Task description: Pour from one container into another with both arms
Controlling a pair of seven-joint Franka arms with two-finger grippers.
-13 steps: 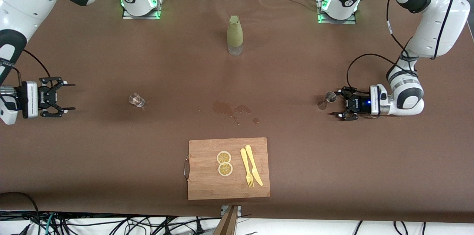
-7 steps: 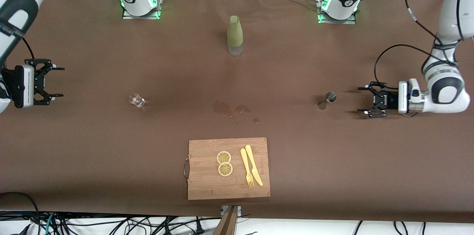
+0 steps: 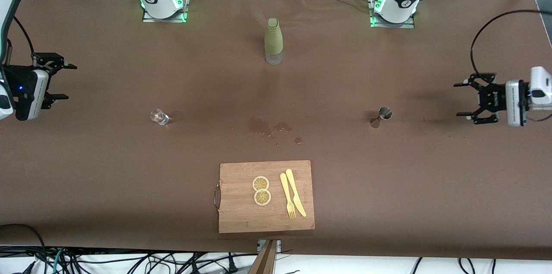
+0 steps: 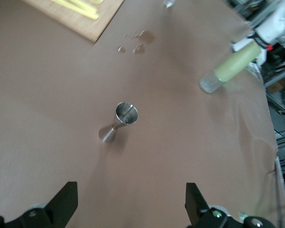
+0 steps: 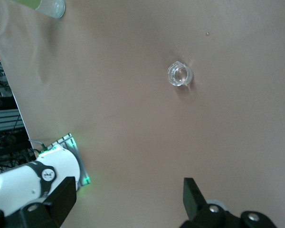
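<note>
The steel hourglass jigger (image 3: pixel 382 116) stands upright on the brown table toward the left arm's end, also seen in the left wrist view as the jigger (image 4: pixel 122 119). My left gripper (image 3: pixel 460 99) hangs open over the table edge past the jigger, nothing between its fingers. The small clear glass tumbler (image 3: pixel 158 116) stands toward the right arm's end; the right wrist view shows the tumbler (image 5: pixel 180 75) from above. My right gripper (image 3: pixel 65 82) is open over the table's edge at that end, well apart from the tumbler.
A green-sleeved bottle (image 3: pixel 273 40) stands mid-table near the bases. A wooden cutting board (image 3: pixel 233 218) with two lemon slices (image 3: pixel 261 190), a yellow fork (image 3: pixel 287 196) and knife (image 3: pixel 296 192) lies near the front edge. Wet spots (image 3: pixel 269 128) mark the middle.
Both arms have pulled back outward and upward. The left gripper left the jigger's side and moved toward its table end; the right gripper rose away from the tumbler. Jigger and tumbler stayed put.
</note>
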